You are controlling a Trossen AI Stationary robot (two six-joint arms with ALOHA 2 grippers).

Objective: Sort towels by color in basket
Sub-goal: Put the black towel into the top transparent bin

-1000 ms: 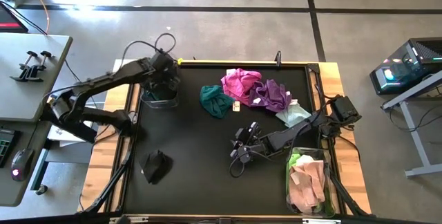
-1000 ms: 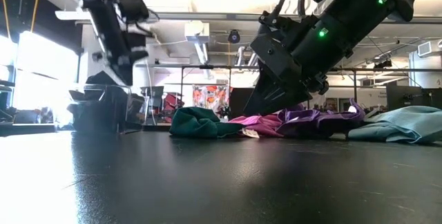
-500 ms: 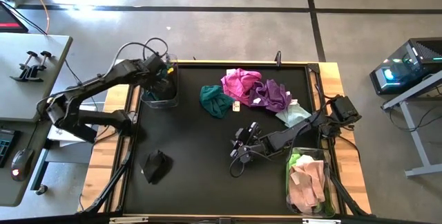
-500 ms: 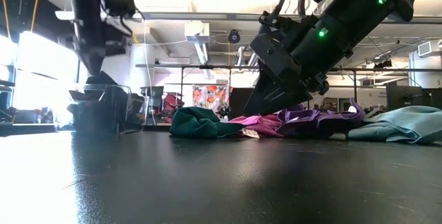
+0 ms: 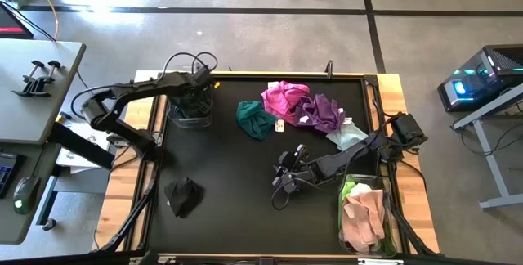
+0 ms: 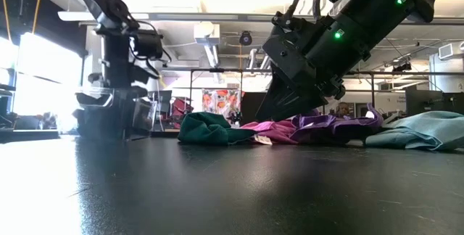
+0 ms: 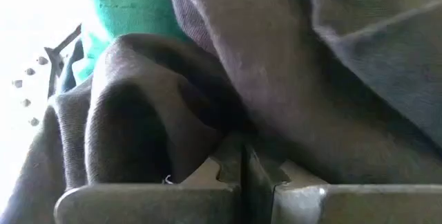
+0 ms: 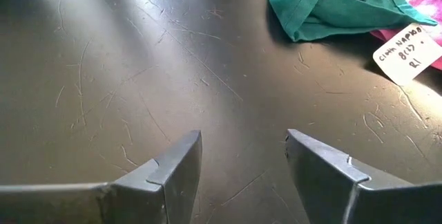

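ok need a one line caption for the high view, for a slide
Left gripper lowered into the dark-cloth bin; right gripper open above the black mat beside teal, magenta and purple towels.

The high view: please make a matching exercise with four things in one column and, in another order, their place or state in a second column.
Things:
1. black towel
2. pink towel
3. left hand
4. right hand

Places or states:
A. open, low over the bare middle of the table
B. lying in the basket at the table's near right corner
C. lying alone on the table near its near left corner
D. down in the basket at the table's far left corner

Right pairs: 1-C, 2-B, 3-D, 4-A
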